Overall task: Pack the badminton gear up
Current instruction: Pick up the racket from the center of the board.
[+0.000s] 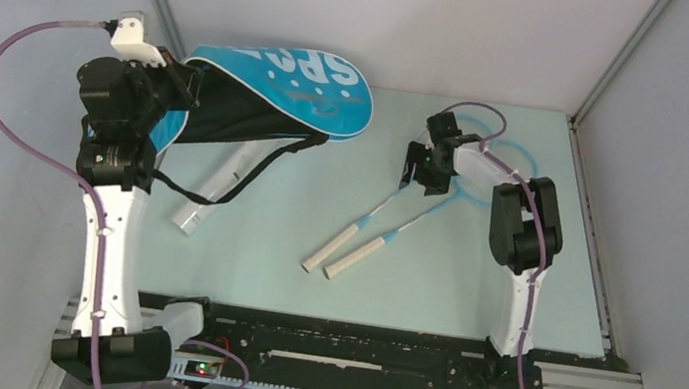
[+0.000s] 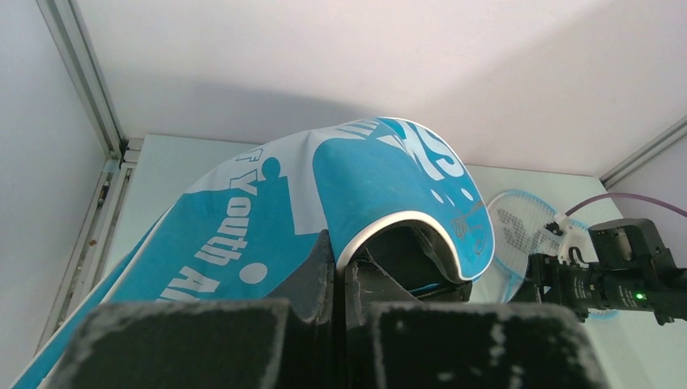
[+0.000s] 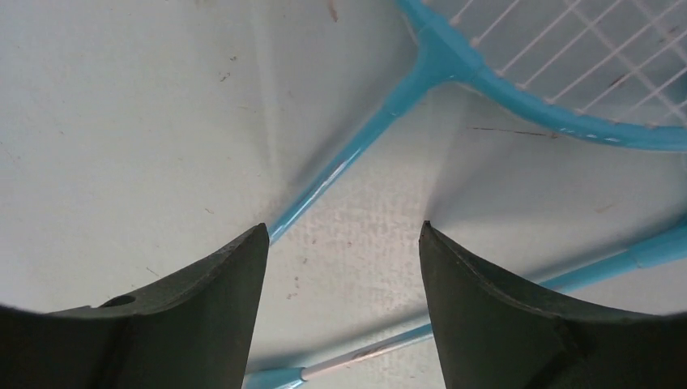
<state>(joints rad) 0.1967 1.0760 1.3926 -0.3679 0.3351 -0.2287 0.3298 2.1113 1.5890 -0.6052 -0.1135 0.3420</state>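
Packing's barely started by the look of it, left gripper pinched shut on the bag rim at 10 o'clock, right gripper spread wide and empty over both rackets at 2 o'clock, tube lying loose at 9 o'clock

All writing that can be read stands on the blue fabric racket bag, printed in white. In the top view, big letters run along its raised upper face. They begin with "SP", and the letters after these bend away over a fold (I cannot read them with certainty). In the left wrist view the same bag carries the word "Youth" in smaller letters, going slantwise down its side. Under it a second word starts with "A", and its rest is hidden. Near the top, two big letters look like "XS", but this reading is not sure.
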